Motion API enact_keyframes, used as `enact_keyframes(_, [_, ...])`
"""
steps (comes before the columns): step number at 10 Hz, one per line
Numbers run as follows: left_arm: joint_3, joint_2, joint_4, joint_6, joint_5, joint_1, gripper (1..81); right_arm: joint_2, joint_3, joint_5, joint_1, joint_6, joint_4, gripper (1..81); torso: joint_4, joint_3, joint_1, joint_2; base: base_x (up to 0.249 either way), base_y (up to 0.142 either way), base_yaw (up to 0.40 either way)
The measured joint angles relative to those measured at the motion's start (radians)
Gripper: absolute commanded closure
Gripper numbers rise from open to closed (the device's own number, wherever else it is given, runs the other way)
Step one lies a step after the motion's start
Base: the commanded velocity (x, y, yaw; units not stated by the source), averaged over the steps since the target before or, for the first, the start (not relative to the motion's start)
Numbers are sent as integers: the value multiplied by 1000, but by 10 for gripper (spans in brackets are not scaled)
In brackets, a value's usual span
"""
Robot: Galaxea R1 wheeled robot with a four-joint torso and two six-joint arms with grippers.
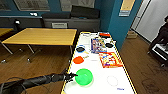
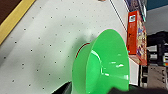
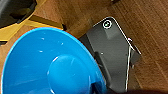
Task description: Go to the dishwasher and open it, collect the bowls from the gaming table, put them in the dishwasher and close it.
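Left gripper [image 1: 72,75] open around the rim of the large round green plastic bowl [image 1: 84,76] on the white-topped gaming table [image 1: 100,75]; close, then lift level, squarely. Right gripper's state: cannot tell.

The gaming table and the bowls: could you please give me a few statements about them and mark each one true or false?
1. The left gripper is at the rim of the green bowl. True.
2. The green bowl sits on the wooden floor. False: it is on the gaming table, near its yellow edge.
3. An orange bowl lies on the table beyond the green one. True.
4. The right wrist view shows a red bowl up close. False: it shows a blue bowl over wooden floor.
5. The plain yellow table carries the game sheets. False: they lie on the gaming table.
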Motion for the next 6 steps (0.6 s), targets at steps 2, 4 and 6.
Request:
enact_keyframes(2, [-30,56,17,-3,8,5,10,1,0,0,0,0,0,811,0,0,0,0,0,0,0])
enact_keyframes(4, [-93,81,16,-38,24,14,10,1,-5,0,0,0,-1,811,0,0,0,0,0,0,0])
enact_keyframes(6, [-140,114,17,-77,30,14,10,4,-6,0,3,0,-1,811,0,0,0,0,0,0,0])
